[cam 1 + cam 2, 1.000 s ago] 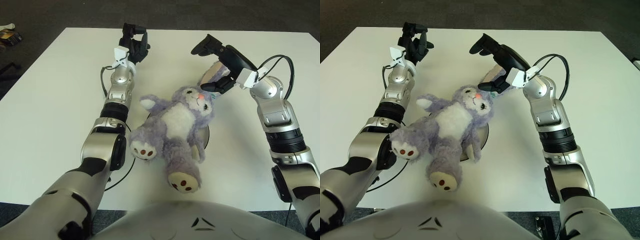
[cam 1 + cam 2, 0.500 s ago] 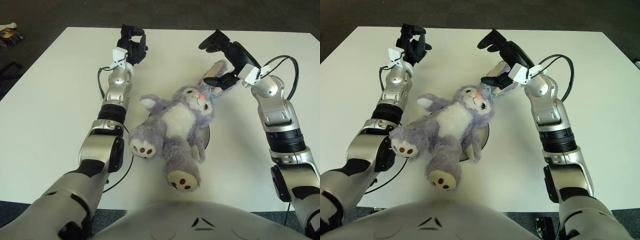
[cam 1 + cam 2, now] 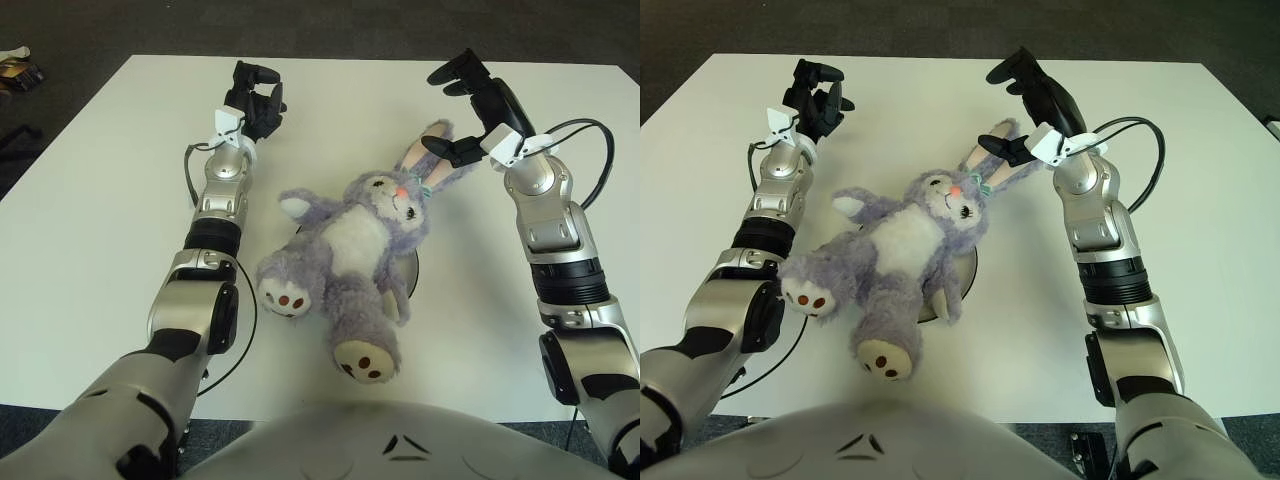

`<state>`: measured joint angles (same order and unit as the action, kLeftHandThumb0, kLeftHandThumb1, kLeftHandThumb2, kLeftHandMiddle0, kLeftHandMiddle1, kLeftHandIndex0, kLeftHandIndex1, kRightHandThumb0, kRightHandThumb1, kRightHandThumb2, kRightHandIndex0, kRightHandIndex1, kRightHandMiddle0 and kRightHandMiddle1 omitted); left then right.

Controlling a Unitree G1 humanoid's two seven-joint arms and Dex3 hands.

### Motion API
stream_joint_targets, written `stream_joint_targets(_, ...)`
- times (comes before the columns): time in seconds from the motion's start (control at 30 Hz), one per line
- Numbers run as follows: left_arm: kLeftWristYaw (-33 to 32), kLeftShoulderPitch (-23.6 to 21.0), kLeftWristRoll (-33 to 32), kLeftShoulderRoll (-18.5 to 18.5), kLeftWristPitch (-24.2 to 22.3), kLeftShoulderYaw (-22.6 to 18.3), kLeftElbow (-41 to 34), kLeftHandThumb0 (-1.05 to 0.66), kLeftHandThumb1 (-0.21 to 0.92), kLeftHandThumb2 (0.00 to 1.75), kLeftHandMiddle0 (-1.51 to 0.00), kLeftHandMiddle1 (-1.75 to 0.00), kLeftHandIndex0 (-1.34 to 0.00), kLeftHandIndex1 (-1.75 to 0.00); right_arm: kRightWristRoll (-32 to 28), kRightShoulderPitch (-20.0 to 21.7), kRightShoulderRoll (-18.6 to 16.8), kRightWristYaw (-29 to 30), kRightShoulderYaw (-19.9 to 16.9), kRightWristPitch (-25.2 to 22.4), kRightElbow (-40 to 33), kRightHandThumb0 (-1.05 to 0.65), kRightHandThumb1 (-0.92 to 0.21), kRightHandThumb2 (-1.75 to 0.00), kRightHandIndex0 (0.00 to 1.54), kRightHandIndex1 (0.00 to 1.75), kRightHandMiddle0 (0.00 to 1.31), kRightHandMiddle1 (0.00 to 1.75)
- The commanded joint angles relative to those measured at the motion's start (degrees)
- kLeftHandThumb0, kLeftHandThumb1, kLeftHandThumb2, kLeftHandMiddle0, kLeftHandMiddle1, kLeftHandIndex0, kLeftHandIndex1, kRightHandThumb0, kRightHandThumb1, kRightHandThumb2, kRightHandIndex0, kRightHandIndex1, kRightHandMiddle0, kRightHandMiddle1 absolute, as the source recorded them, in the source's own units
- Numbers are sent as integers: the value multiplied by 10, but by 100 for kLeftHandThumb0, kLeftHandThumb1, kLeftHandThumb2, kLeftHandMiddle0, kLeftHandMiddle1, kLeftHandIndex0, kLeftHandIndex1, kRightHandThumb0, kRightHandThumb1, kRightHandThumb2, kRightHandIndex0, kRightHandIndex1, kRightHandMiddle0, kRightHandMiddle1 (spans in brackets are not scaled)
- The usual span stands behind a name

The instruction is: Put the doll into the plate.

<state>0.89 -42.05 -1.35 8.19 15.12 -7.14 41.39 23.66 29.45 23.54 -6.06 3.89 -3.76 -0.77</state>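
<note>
Left hand [image 3: 252, 100], fingers curled on nothing, far left above the white table [image 3: 90, 230]; a black cable [image 3: 240, 340] loops beside the left forearm; purple rabbit doll [image 3: 350, 255] lies on its back at centre, covering most of the dark plate [image 3: 413, 272]; right hand [image 3: 478, 105], fingers spread and empty, above the doll's ears

The right hand [image 3: 470, 105] moved away from the doll's ear [image 3: 428, 155], its fingers [image 3: 452, 72] still open above it. The left hand [image 3: 252, 100] moved slightly further out.
</note>
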Motion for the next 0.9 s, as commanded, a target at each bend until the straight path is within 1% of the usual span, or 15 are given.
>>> stream_joint_targets(0.0,2,6,-7,9,-4,-9,6,-36,91,53,-28,-155,-21,-175,9,-9,-9,25,-9,-15,6,-34,-39,-114,17,94,3,129)
stream_joint_targets(0.27,-3,18,-7,8,6,-14,14,-35,91,54,-33,-151,-21,-175,-5,-17,-24,51,-27,-30,5,-23,-39,-122,21,94,7,130)
stream_joint_targets(0.43,-5,23,-4,9,15,-16,22,-35,92,52,-36,-150,-20,-175,-9,-28,-29,68,-39,-28,6,-15,-39,-127,24,94,9,129)
stream_joint_targets(0.5,-5,24,-5,9,19,-18,26,-35,92,52,-38,-151,-20,-175,-15,-34,-34,74,-46,-25,6,-14,-38,-129,27,100,10,130)
stream_joint_targets(0.6,-7,24,-7,8,25,-21,30,-35,91,54,-41,-153,-21,-175,-25,-44,-42,88,-56,-17,10,-14,-36,-129,29,116,12,134)
stream_joint_targets(0.63,-8,24,-7,8,26,-22,32,-35,91,54,-42,-154,-21,-175,-29,-49,-44,94,-60,-11,14,-14,-36,-129,30,117,12,135)
stream_joint_targets(0.7,-11,25,-9,7,28,-25,36,-36,87,59,-45,-157,-23,-175,-49,-61,-54,113,-74,23,42,-16,-36,-129,30,128,12,141)
stream_joint_targets(0.77,-12,27,-10,7,31,-26,39,-36,85,62,-47,-159,-24,-175,-60,-66,-60,126,-81,45,60,-16,-36,-129,30,134,11,145)
stream_joint_targets(0.8,-12,31,-10,6,35,-26,40,-36,84,63,-48,-160,-24,-175,-68,-68,-68,135,-86,57,70,-6,-44,-118,31,141,11,147)
stream_joint_targets(0.83,-12,35,-10,5,39,-26,41,-36,83,65,-49,-161,-25,-175,-75,-69,-74,142,-89,66,77,-4,-55,-102,34,148,12,155)
stream_joint_targets(0.87,-13,41,-8,2,45,-25,42,-36,82,67,-50,-162,-26,-175,-84,-71,-82,151,-95,77,87,-3,-62,-92,36,152,13,161)
